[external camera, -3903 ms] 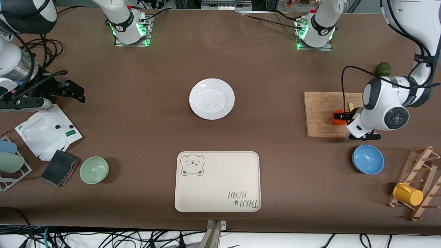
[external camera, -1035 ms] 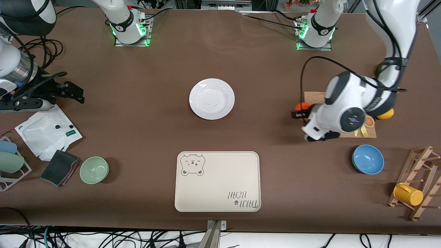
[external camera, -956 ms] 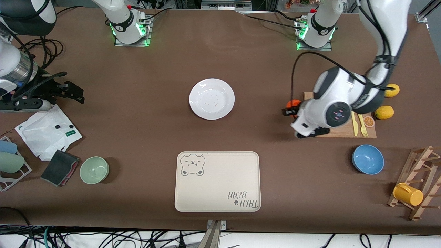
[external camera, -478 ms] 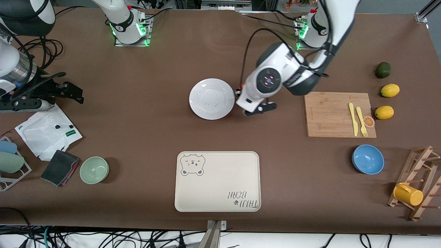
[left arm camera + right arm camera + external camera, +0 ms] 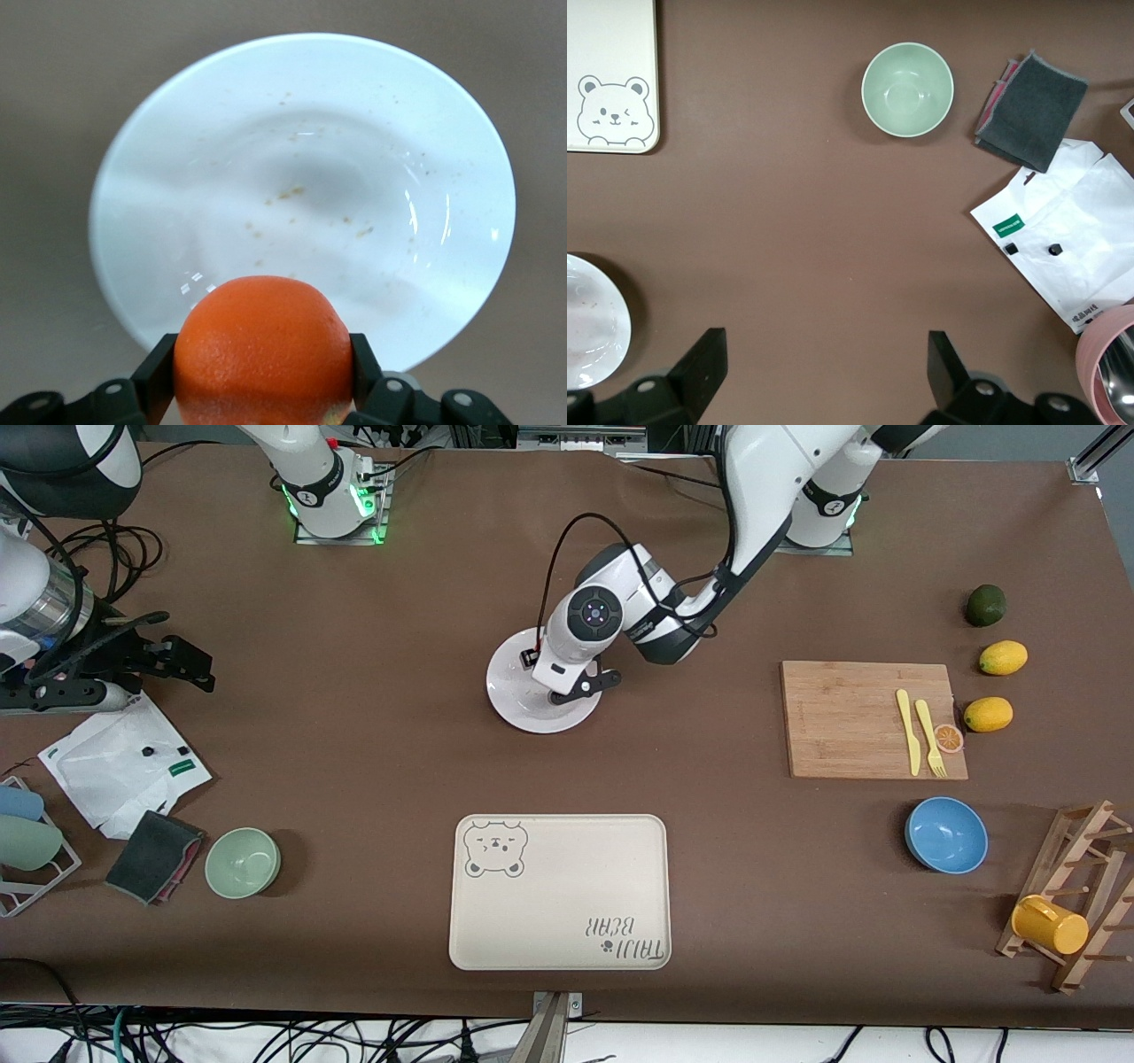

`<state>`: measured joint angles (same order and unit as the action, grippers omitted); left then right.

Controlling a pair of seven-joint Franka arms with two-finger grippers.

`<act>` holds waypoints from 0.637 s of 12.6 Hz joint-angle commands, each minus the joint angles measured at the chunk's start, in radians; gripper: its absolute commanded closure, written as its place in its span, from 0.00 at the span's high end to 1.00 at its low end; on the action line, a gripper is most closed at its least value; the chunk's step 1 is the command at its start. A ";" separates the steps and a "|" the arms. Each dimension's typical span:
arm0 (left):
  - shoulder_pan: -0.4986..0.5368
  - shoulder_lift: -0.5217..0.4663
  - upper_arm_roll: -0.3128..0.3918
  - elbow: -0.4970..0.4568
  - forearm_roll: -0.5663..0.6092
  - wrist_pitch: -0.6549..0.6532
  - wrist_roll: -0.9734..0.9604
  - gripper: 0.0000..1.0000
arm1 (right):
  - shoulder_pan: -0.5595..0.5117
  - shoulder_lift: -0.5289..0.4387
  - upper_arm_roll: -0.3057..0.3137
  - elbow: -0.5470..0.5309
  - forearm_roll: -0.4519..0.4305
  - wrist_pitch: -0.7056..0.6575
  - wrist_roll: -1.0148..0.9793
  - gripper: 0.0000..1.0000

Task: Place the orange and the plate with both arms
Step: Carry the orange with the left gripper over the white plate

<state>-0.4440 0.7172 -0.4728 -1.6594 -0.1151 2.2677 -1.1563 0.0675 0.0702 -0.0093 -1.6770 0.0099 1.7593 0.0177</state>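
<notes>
Brown table (image 5: 372, 762): left gripper (image 5: 264, 390) clamps orange (image 5: 263, 350) over plate (image 5: 159, 177); we'd centre, lower, release; right gripper (image 5: 824, 376) waits agape.

Orange (image 5: 262, 347): whole, round, bright orange-red, being gripped between the left gripper's (image 5: 263, 370) fingers, hanging over the plate.
Plate (image 5: 301, 142): round, glossy white, speckled with small crumbs, lying flat mid-table, farther from the front camera than the bear-printed tray (image 5: 559, 892).
</notes>
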 commanded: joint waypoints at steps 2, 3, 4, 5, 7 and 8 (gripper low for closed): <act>-0.018 0.060 0.013 0.027 -0.014 0.116 -0.013 0.25 | -0.006 0.005 -0.001 0.010 0.015 -0.011 0.005 1.00; -0.019 0.074 0.013 0.027 -0.014 0.142 -0.013 0.27 | -0.006 0.005 -0.001 0.011 0.015 -0.011 0.005 1.00; -0.021 0.082 0.013 0.027 -0.014 0.154 -0.013 0.42 | -0.006 0.005 0.000 0.011 0.015 -0.011 0.005 1.00; -0.025 0.084 0.013 0.027 -0.012 0.154 -0.011 0.64 | -0.006 0.005 0.000 0.013 0.015 -0.011 0.005 1.00; -0.015 0.071 0.016 0.027 -0.008 0.139 -0.011 1.00 | -0.008 0.005 -0.001 0.011 0.015 -0.009 0.004 1.00; -0.003 0.053 0.016 0.027 -0.008 0.124 -0.011 1.00 | -0.014 0.006 -0.001 0.020 0.013 -0.009 0.001 1.00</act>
<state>-0.4486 0.7905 -0.4682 -1.6514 -0.1151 2.4177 -1.1579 0.0671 0.0725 -0.0125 -1.6769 0.0099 1.7593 0.0178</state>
